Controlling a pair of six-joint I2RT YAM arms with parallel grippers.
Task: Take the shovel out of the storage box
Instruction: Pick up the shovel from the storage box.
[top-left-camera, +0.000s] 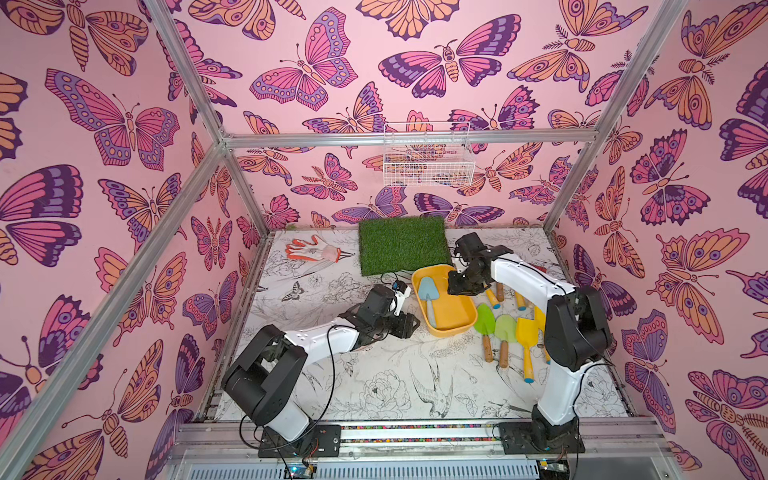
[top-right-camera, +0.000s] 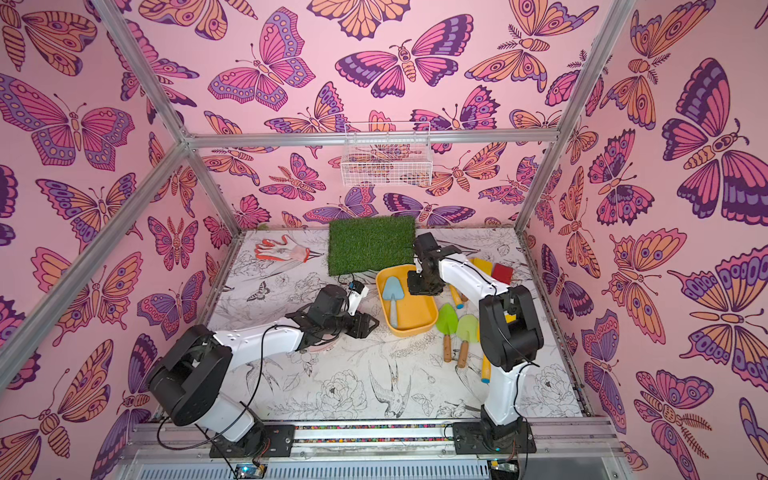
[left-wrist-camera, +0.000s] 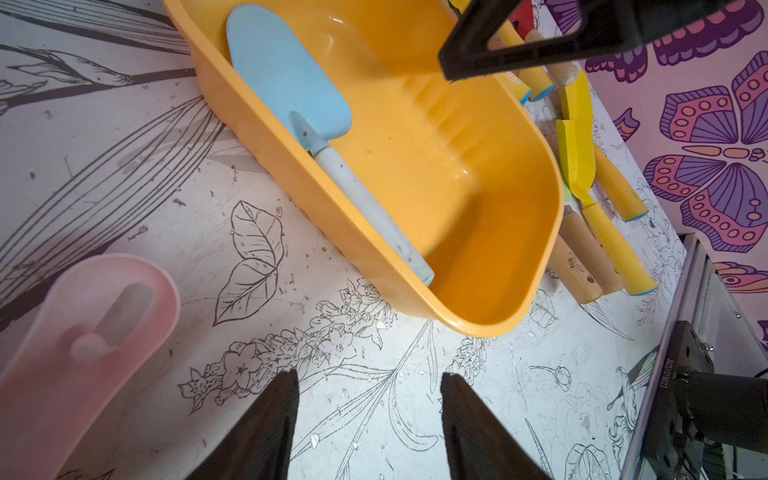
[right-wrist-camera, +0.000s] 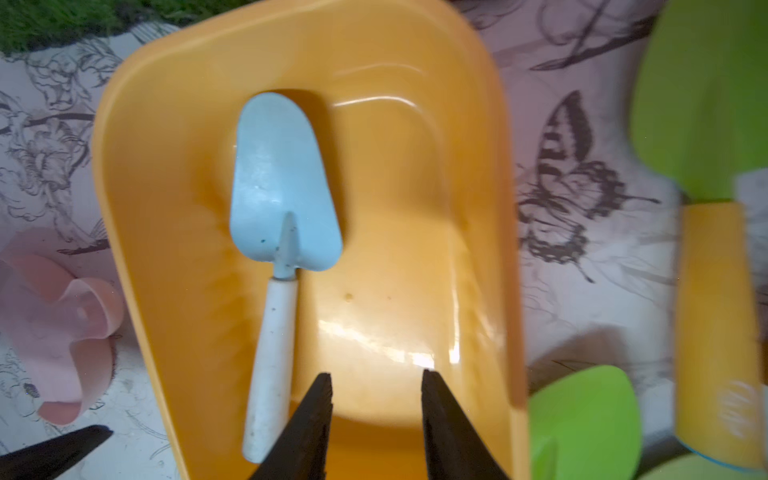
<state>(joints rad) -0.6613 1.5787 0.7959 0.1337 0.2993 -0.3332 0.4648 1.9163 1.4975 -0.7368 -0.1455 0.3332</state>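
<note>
The storage box (top-left-camera: 451, 309) (top-right-camera: 415, 311) is a shallow yellow-orange tub on the printed table top. Inside it lies the shovel (top-left-camera: 428, 291) (top-right-camera: 392, 293), pale blue blade and white handle, along the wall nearer the left arm. My right gripper (top-left-camera: 461, 286) (right-wrist-camera: 376, 378) hovers open over the box (right-wrist-camera: 395, 249), its fingers just beside the end of the shovel's (right-wrist-camera: 282, 187) handle, with nothing between them. My left gripper (top-left-camera: 413, 324) (left-wrist-camera: 368, 378) is open and empty, low over the table just outside the box's (left-wrist-camera: 478, 187) near corner. The shovel (left-wrist-camera: 291, 83) shows in that view too.
Green shovels (top-left-camera: 484, 320) and yellow shovels (top-left-camera: 525, 332) lie on the table right of the box. A grass mat (top-left-camera: 403, 245) sits behind it, a glove (top-left-camera: 311, 249) at the back left, a wire basket (top-left-camera: 428, 162) on the wall. A pink dustpan (left-wrist-camera: 75, 340) lies near the left gripper.
</note>
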